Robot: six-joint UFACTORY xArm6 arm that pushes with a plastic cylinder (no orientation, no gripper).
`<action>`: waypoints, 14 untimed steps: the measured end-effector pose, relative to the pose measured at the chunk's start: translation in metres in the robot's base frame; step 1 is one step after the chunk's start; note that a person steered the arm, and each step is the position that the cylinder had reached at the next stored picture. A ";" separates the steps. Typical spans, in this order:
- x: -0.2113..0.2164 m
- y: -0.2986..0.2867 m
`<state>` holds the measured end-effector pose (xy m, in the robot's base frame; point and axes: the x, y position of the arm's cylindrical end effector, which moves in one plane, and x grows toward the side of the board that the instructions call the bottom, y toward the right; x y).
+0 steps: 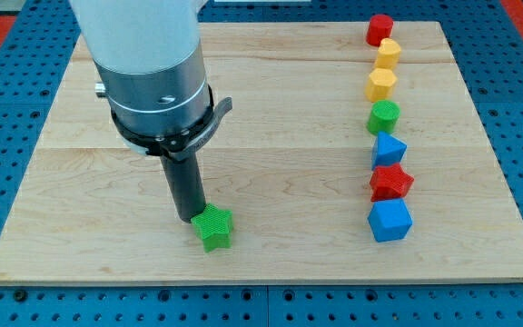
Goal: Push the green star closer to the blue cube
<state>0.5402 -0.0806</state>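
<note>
Green star [214,228] sits touching your tip [189,218], on its right; blue cube [389,221] lies well apart, further right. No fingers fitted.

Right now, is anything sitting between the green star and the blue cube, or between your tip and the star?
Nothing visible. My tip sits right against the green star on its left side, and the bare board runs clear rightward to the blue cube.
</note>
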 end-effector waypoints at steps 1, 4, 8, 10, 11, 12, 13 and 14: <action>0.002 0.003; 0.030 -0.004; 0.030 0.061; 0.024 0.096; 0.015 0.108; 0.013 0.123; 0.013 0.144; 0.021 0.157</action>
<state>0.5610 0.0760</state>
